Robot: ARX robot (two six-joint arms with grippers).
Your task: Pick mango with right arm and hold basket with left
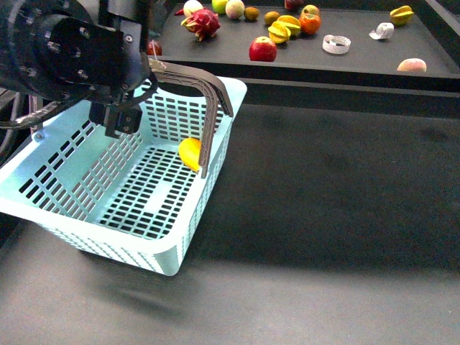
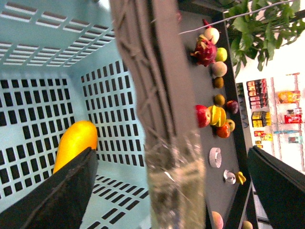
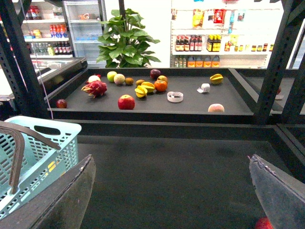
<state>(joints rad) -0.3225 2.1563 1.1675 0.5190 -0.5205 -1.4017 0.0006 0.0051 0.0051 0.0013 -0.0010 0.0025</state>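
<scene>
You see the smooth, likely slippery mango (image 1: pixel 190 153) lying in the basket (image 1: pixel 86 180), its taped handle (image 2: pixel 167 143) between the left gripper's (image 2: pixel 174 191) spread jaws; right gripper (image 3: pixel 171 191) open, empty.

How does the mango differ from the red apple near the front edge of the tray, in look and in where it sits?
The mango is plain yellow-orange and elongated; the red apple is red and round. The mango lies inside the basket, against its slotted side wall beside a handle; the apple stands on the dark tray among other fruit. The mango is partly hidden by the handle in the front view; the apple shows whole. Neither is held by a gripper.
</scene>
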